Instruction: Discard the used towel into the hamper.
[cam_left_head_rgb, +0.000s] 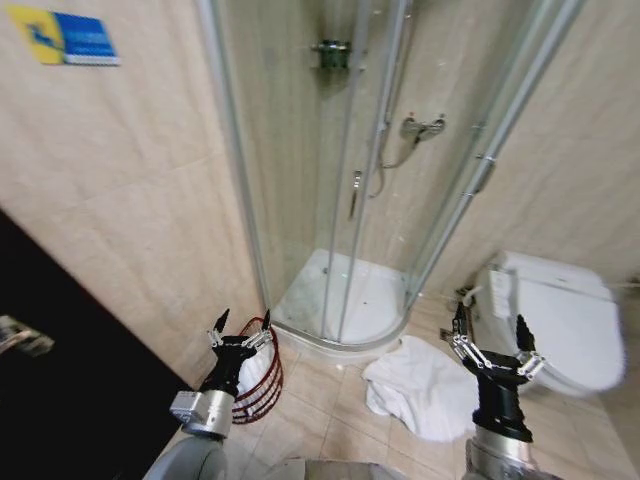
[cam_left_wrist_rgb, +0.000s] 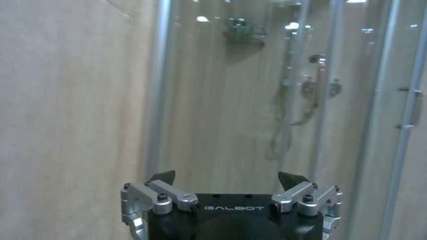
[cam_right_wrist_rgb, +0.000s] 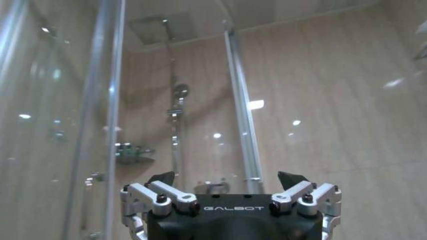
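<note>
The head view takes in a tiled bathroom floor; the towel, white and crumpled, lies on it just in front of the curved shower tray, at about five o'clock from the tray's front rim and just beside the toilet, which stands at the towel's three o'clock; the hamper, a dark reddish wire basket with thin ribs, stands on the floor against the beige wall at the towel's nine o'clock, close by the left corner of the shower enclosure, and something white shows through its ribs.

The left gripper is held up in front of the hamper's rim, its fingers spread wide and holding nothing; the right gripper is raised between the towel and the toilet, just past the towel's right edge, fingers likewise spread wide and empty; neither touches the towel.

The wrist views add what the head view leaves small; the left wrist view looks past the left gripper with its dark fingertips well apart, toward the glass door, a hose and the mixer behind it; the right wrist view shows the right gripper equally wide, pointing up at the glass, a hand shower on its rail and a square overhead shower head; floor, towel and hamper lie outside both.
</note>
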